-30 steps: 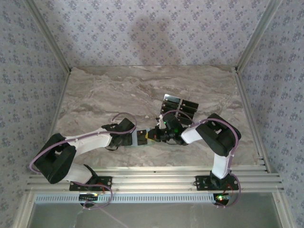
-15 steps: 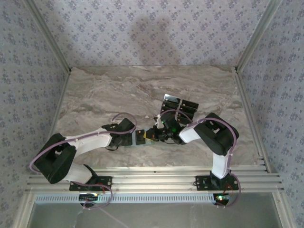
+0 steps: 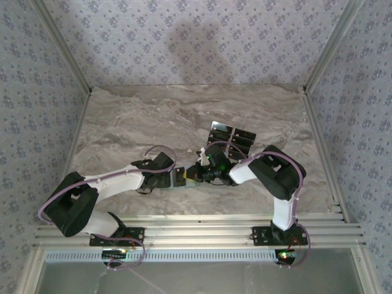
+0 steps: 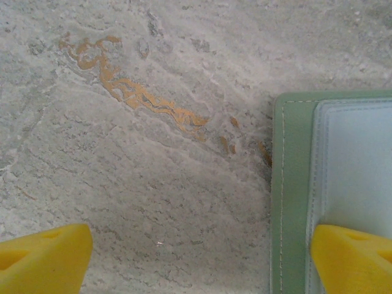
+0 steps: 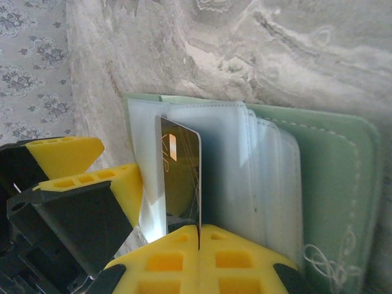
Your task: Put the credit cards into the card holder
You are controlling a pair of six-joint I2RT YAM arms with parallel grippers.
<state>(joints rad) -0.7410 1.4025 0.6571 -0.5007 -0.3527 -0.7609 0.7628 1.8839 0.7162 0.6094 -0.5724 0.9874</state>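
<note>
Bottom edge of gripped card [image 5: 181, 176] is hidden inside right hand [image 5: 199, 230].

Robot test booth in a lab, marble-look tabletop [image 3: 141, 122], floral-papered panel walls [image 3: 122, 37], aluminium frame rails [image 3: 196, 228] at near edge

The green card holder [image 4: 293, 184] lies on the marble table [image 4: 153, 184]; the left gripper [image 4: 196, 260] stands wide, one yellow fingertip [image 4: 350, 260] over it.

Black-white arms [image 3: 116, 180], yellow claw pads [image 5: 177, 240]
</note>
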